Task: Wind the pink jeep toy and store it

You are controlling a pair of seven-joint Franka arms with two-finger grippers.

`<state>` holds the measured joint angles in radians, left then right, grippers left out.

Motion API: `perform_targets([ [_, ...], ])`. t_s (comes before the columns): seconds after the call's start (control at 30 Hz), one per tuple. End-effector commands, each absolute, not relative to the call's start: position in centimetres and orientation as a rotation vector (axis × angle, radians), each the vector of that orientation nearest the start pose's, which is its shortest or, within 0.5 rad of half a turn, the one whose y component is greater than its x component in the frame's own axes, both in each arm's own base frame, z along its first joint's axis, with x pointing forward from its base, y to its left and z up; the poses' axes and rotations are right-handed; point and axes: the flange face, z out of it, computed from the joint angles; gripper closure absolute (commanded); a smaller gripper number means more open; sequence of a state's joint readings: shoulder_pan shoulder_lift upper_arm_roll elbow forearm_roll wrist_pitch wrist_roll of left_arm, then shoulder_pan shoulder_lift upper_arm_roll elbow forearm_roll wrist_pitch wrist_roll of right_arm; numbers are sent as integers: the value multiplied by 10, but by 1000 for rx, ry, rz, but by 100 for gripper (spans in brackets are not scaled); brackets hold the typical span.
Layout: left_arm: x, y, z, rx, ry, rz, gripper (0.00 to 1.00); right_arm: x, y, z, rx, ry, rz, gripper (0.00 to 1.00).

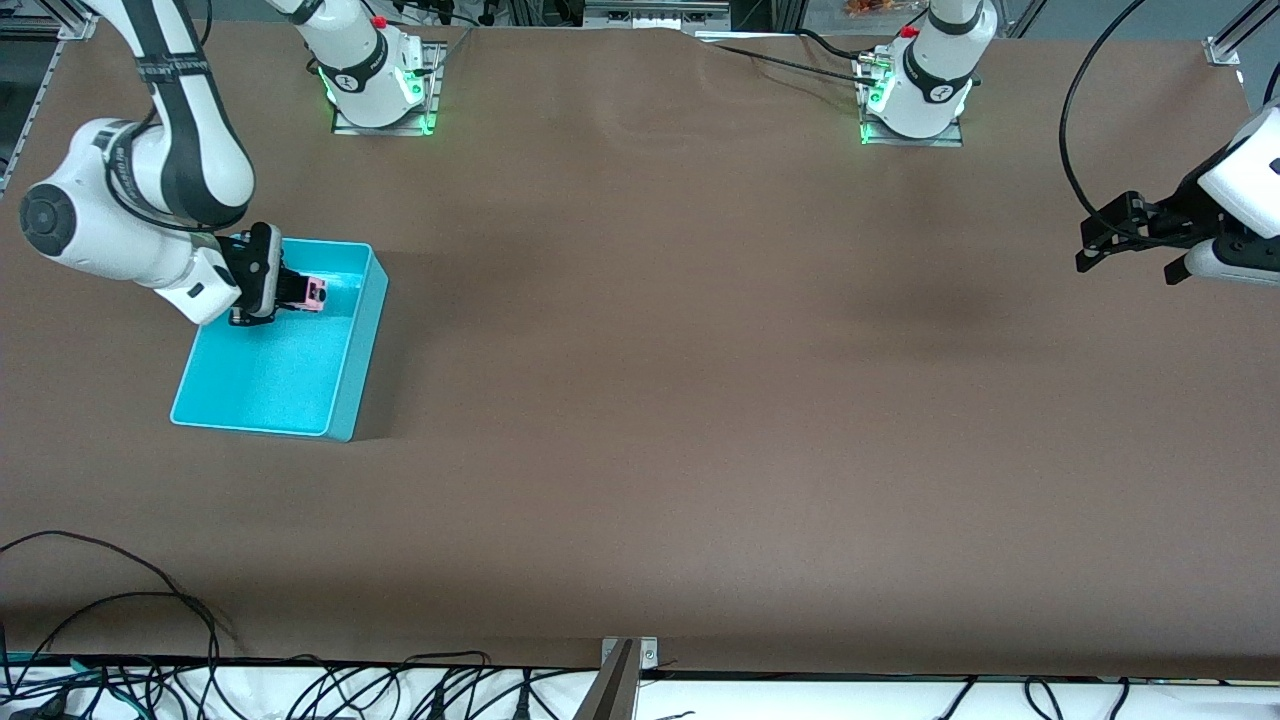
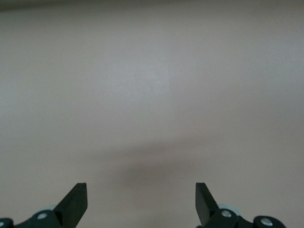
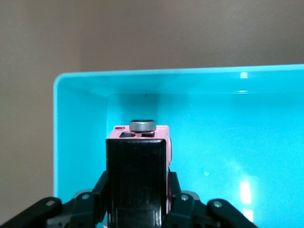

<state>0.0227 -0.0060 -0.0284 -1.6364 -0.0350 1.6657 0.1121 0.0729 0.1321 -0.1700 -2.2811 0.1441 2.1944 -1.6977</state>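
Right gripper (image 1: pixel 296 292) clamped on the small light-pink plastic jeep toy (image 1: pixel 316 293), held over the turquoise rectangular plastic bin (image 1: pixel 360 375) interior; release is straight down. Left gripper (image 1: pixel 1130 247) waits empty, fingers apart, over the brown counter (image 1: pixel 700 400) at the left arm's end

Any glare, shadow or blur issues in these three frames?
Front view: even light, soft shadow beside the turquoise bin. Right wrist view: white glare spots on the bin floor; pink jeep toy sharp. Left wrist view: left gripper over bare, featureless table with a faint dark shadow.
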Motion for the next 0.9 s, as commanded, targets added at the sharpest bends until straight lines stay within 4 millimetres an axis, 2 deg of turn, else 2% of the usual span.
perform_targets([
  [0.0, 565, -9, 611, -3175, 174, -74, 0, 499, -46, 260, -2095, -2021, 87, 76],
  [0.27, 565, -9, 612, -3175, 176, -76, 0, 497, -53, 235, -2126, -2031, 85, 75],
  [0.5, 565, -10, 612, -3175, 176, -76, 0, 500, -55, 223, -2146, -2044, 79, 68],
  [0.63, 565, -11, 612, -3175, 179, -76, 0, 501, -56, 218, -2151, -2045, 79, 52],
  [0.73, 565, -11, 612, -3175, 176, -76, 0, 501, -56, 216, -2155, -2039, 76, 25],
  [0.8, 565, -11, 612, -3175, 176, -78, 0, 501, -56, 217, -2160, -2029, 69, 0],
  [0.87, 566, -11, 610, -3176, 176, -74, 0, 502, -56, 218, -2162, -2030, 65, 0],
])
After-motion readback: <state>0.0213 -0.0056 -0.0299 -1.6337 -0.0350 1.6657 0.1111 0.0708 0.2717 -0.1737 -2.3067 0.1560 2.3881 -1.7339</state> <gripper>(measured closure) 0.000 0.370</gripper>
